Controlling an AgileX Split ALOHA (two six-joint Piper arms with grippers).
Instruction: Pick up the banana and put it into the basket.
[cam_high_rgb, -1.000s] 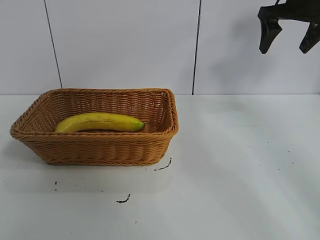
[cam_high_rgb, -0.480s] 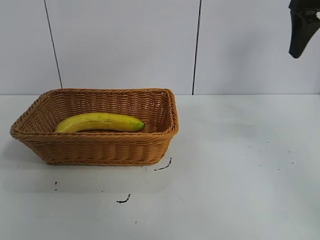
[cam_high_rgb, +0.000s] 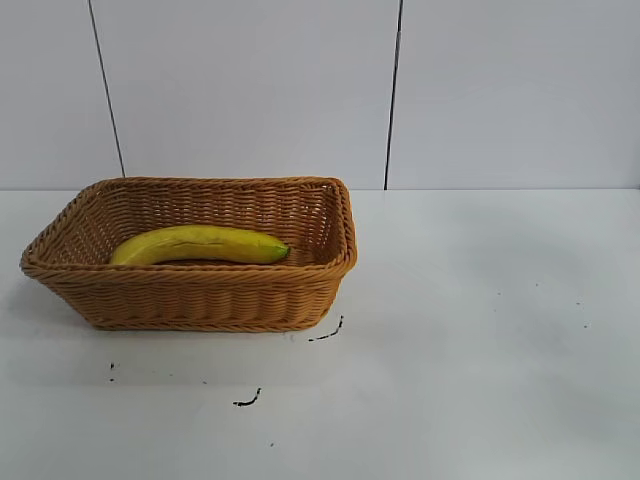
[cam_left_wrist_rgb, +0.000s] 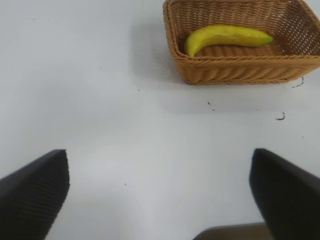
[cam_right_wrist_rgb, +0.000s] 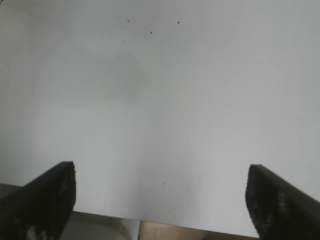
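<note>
1. Well, the long, gently curved yellow banana (cam_high_rgb: 200, 244) lies inside the rectangular light-brown woven wicker basket (cam_high_rgb: 200, 295), its dark-green tip toward the basket's right end wall in the exterior view.
2. Smooth yellow skin, no sticker or lettering to read on it!
3. Left gripper (cam_left_wrist_rgb: 160, 192) hangs over the white table (cam_high_rgb: 480, 330), well apart from the basket, fingers spread wide, nothing between them.
4. Right gripper (cam_right_wrist_rgb: 160, 200) is likewise spread wide over bare table, holding nothing.
</note>
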